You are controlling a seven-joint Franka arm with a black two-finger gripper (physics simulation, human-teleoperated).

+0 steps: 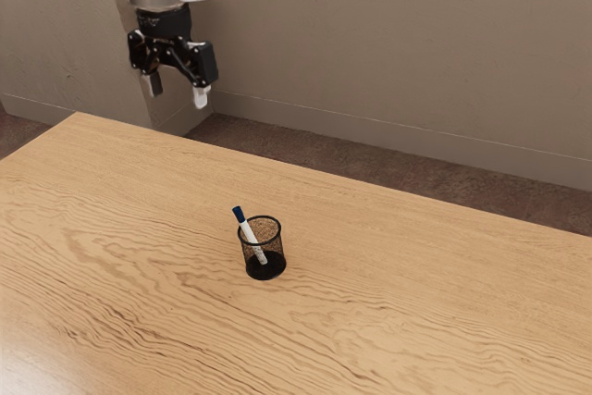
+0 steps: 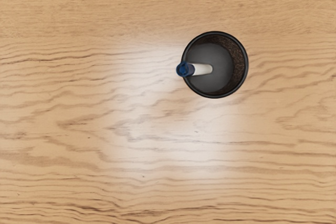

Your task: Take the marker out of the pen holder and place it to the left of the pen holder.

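Exterior view: a blue-capped marker (image 1: pixel 246 229) leans inside the pen holder (image 1: pixel 269 271).

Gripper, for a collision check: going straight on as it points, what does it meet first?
Probably the tabletop, though depth is unclear; the pen holder looks off the gripper's line.

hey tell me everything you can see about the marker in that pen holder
The marker has a smooth-looking, plastic-like white barrel and a dark blue cap. It's capped and stands tilted in the black mesh pen holder, cap end up, leaning on the rim with the cap poking out above it. Its lower end appears to rest on the holder's floor.
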